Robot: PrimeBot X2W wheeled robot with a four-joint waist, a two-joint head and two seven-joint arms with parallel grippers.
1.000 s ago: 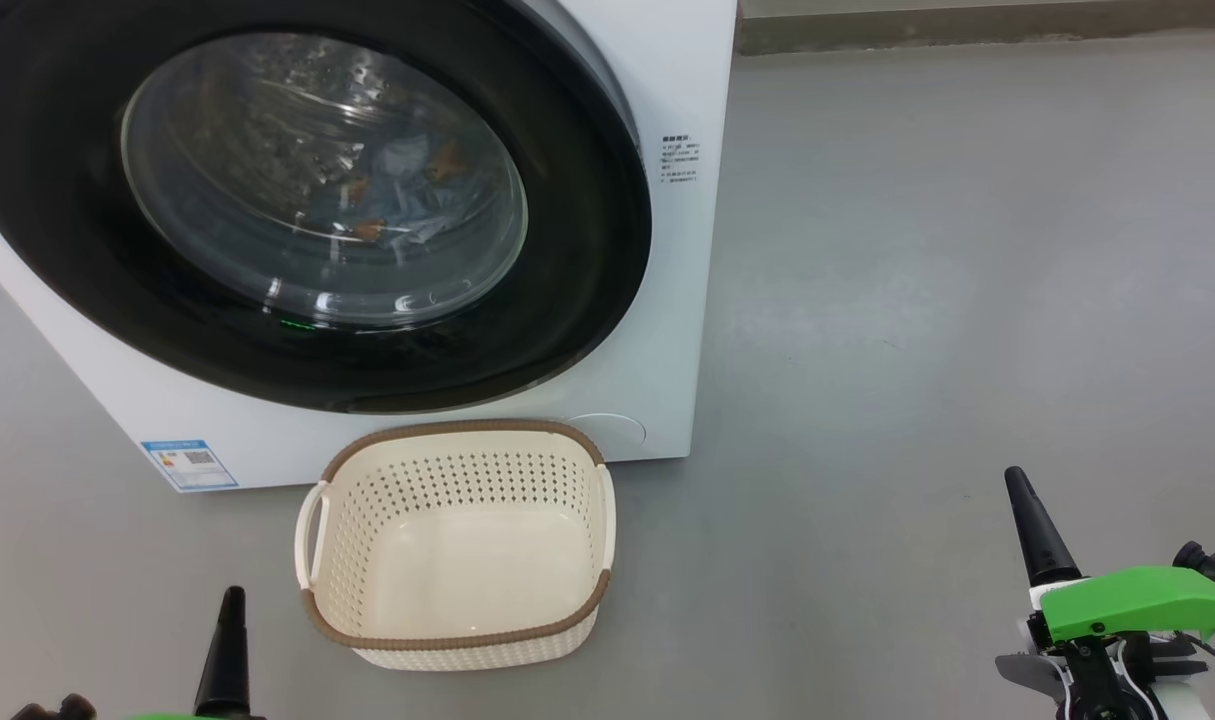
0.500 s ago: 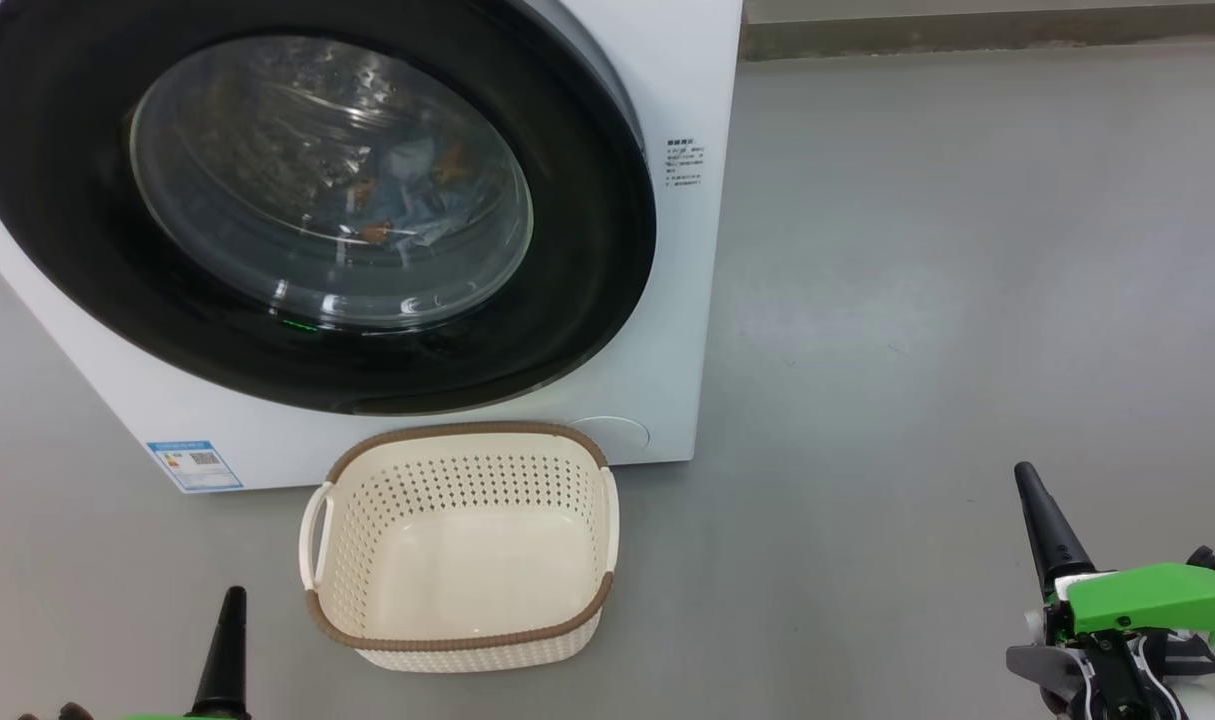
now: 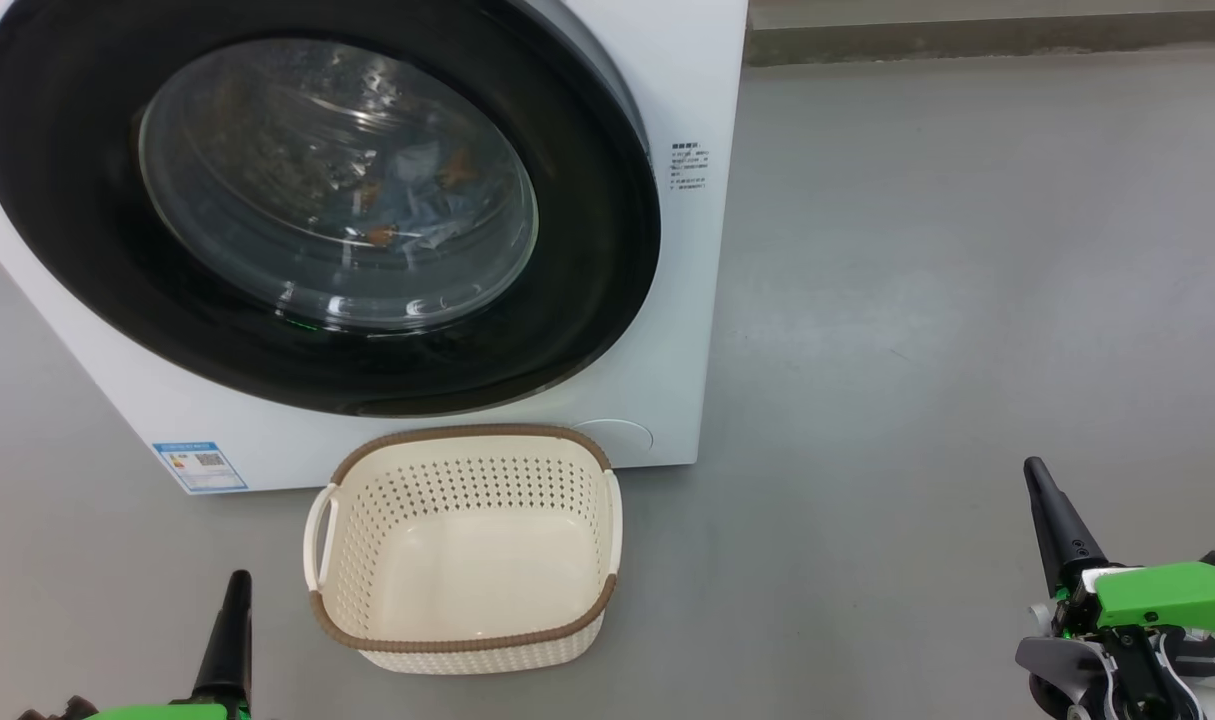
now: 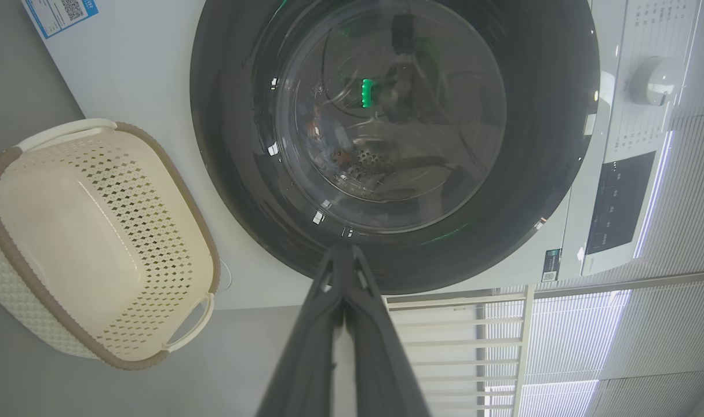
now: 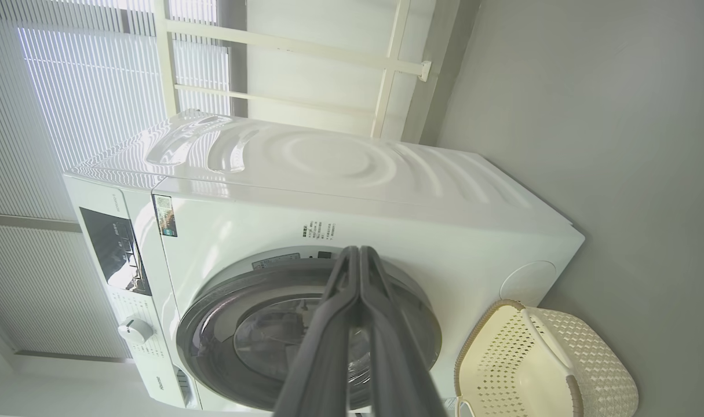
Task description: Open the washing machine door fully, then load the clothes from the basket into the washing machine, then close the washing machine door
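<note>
You are looking at the washing machine door (image 3: pixel 592 250) sitting shut on the washing machine (image 3: pixel 702 330); the clothes (image 3: pixel 417 205) are lying behind its glass; the basket (image 3: pixel 467 645) is standing just before it; your left gripper (image 3: pixel 238 582) and right gripper (image 3: pixel 1035 470) are both hanging clenched, fingertips together

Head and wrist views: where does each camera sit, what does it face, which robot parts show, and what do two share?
Head: on the head, looking down at door, basket; left hand, right hand at bottom.
Left wrist: wrist-mounted, along shut fingers at door.
Right wrist: wrist-mounted, along shut fingers at washing machine.
Shared: all show the basket.
</note>
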